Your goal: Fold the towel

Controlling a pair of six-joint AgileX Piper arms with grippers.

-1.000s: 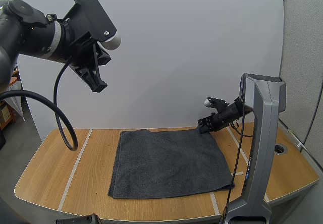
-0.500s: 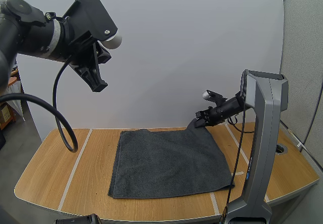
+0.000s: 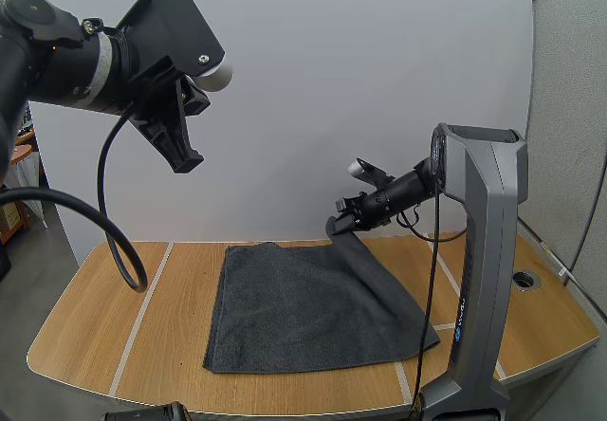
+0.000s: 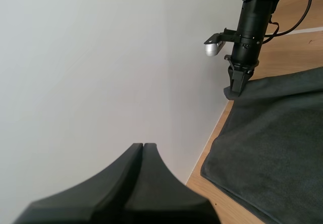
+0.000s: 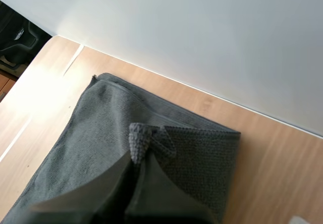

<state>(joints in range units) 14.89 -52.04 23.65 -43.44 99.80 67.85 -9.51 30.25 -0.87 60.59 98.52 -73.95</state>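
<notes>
A dark grey towel [image 3: 303, 307] lies spread on the wooden table [image 3: 95, 317], its far right corner lifted off the surface. My right gripper [image 3: 338, 225] is shut on that corner and holds it up above the towel's back edge. In the right wrist view the pinched corner [image 5: 139, 139] pokes out past the fingers, with the towel [image 5: 75, 148] flat beneath. From the left wrist view my right gripper [image 4: 236, 91] hangs at the towel [image 4: 272, 133] corner. My left gripper [image 3: 180, 155] is raised high over the table's left side, its fingers [image 4: 144, 153] lying together as one wedge.
My grey right arm rises from the table's right front, close to the towel's right edge. A round hole [image 3: 524, 280] sits in the tabletop at the right. Pale tape lines [image 3: 142, 312] cross the bare wood left of the towel.
My right gripper has moved left and up, carrying the towel's far right corner off the table so the right side of the towel now slopes upward. The left arm has barely moved.
</notes>
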